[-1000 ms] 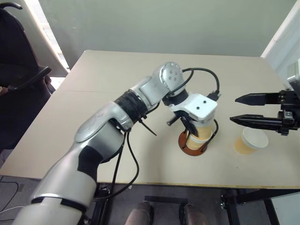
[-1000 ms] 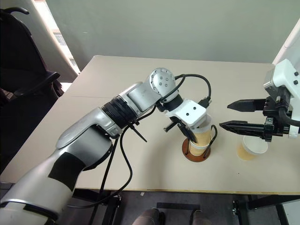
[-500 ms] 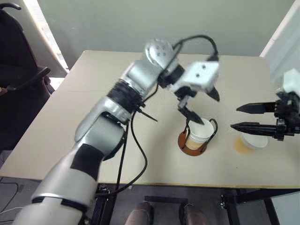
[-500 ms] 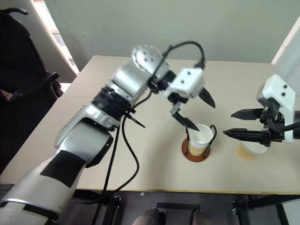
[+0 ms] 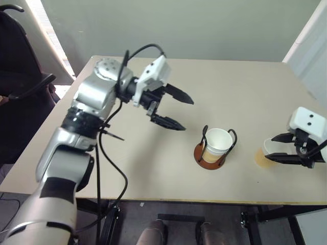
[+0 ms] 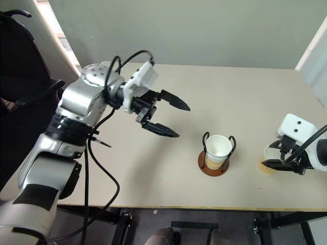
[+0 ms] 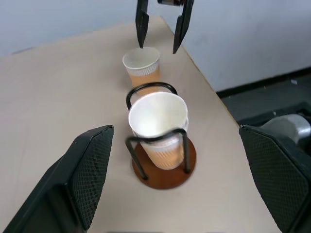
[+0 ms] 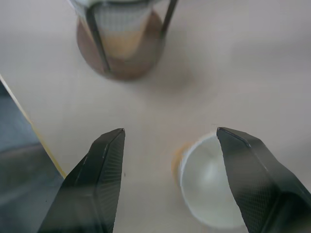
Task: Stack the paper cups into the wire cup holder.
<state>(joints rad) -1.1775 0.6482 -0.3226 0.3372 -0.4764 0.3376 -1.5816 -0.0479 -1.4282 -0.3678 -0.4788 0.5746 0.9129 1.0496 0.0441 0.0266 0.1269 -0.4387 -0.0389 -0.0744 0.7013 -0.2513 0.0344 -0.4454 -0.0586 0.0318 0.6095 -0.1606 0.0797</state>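
Observation:
The wire cup holder point(image 5: 202, 158), a brown disc with black wire loops, stands near the table's front edge with a paper cup point(image 5: 218, 142) upright inside it. My left gripper point(image 5: 188, 114) hangs open and empty above the table, to the left of the holder and clear of it. A second paper cup point(image 6: 267, 152) stands on the table to the right of the holder. My right gripper point(image 6: 265, 154) is open and low, with this loose cup point(image 8: 209, 189) still below its fingers, mostly under one finger. The left wrist view shows the holder point(image 7: 165, 175), both cups and the right gripper point(image 7: 159, 48).
The beige table point(image 5: 153, 168) has open room to the left and behind the holder. Its front edge runs just below the holder. A black chair point(image 5: 20, 76) stands off the table's left side. A white panel point(image 5: 311, 41) rises at the right.
My left gripper opened off the cup in the holder, then rose and swung away to the left. My right gripper sank down to just above the loose cup.

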